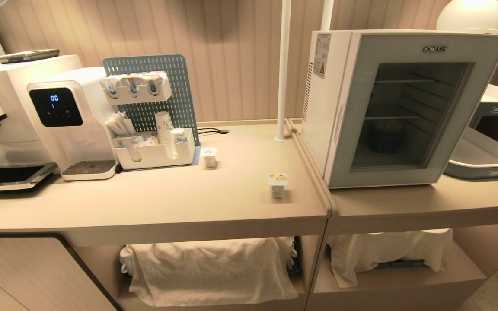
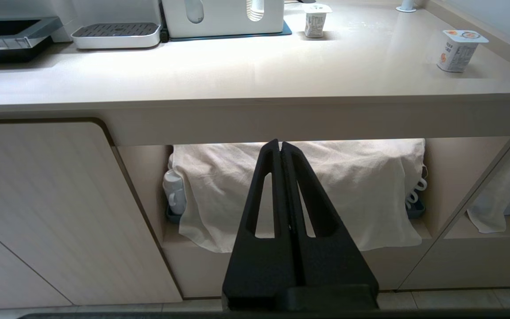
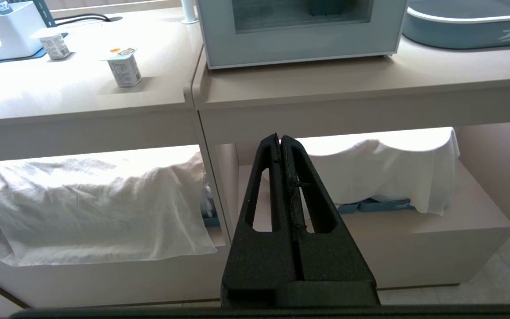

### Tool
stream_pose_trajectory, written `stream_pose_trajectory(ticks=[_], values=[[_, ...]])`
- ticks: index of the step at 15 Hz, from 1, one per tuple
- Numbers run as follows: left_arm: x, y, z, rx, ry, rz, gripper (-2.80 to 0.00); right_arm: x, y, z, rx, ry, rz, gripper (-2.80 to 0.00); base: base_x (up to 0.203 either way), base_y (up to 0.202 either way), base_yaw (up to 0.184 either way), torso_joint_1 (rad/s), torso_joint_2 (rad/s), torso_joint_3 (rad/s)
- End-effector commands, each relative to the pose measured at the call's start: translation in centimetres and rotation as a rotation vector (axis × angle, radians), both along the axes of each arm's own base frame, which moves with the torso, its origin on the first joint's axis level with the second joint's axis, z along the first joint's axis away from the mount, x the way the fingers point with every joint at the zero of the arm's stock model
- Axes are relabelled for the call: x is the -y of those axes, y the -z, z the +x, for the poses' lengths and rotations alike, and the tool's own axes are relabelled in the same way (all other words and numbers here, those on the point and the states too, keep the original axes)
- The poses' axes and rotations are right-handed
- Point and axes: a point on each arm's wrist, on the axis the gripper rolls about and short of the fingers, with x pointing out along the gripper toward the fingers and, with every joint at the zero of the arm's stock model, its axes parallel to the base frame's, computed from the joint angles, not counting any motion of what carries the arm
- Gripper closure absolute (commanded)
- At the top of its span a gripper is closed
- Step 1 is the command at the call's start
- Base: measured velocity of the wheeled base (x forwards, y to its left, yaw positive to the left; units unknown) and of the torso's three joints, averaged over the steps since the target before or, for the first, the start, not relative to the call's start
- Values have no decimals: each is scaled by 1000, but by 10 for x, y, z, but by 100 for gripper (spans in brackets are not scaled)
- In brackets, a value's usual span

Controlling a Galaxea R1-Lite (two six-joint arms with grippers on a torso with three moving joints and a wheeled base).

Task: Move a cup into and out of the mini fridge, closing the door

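Setting: beige panelled wall behind a pale desk (image 1: 154, 207) built of two units meeting at a seam, with cloth-draped shelves below.
Landmark: the mini fridge (image 1: 398, 103), standing on the right-hand unit; every place below is given from it.
Far left of the fridge: a white water dispenser (image 1: 69, 125) and a blue pegboard organiser (image 1: 154, 116) holding stacked paper cups.
Left of the fridge, by the organiser: a second small tub (image 1: 209, 157), well apart from the fridge.
Near left of the fridge: the cup (image 1: 277, 185), upright, alone, close to the desk's front edge and just short of the seam.
Door: the door (image 1: 409, 112) looks closed, dark glass showing wire shelves inside.
Handling, as I judge it: the cup looks light, thin-walled and easily dented, smooth-sided, with a foil lid that overhangs; take it across the body below the lid rim, gently, never by the foil.
Left claw (image 2: 280, 146): pressed shut, empty, hanging below the desk edge before the left shelf.
Right claw (image 3: 280, 139): pressed shut, empty, low before the right shelf, beneath the fridge.
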Motion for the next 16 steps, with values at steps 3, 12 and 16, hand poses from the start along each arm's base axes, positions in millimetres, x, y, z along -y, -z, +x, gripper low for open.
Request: stream_pose_trajectory(ticks=[3,12,16], values=[[0,0,0,-3,-1,0,0,0,0,0,-2,0,0,0,0,0,0,0,0,0],[0,0,0,-3,-1,1,0,0,0,0,-2,0,1,0,0,-11,0,0,0,0],[0,0,0,-3,-1,1,0,0,0,0,-2,0,1,0,0,-185,-2,5,4,4]])
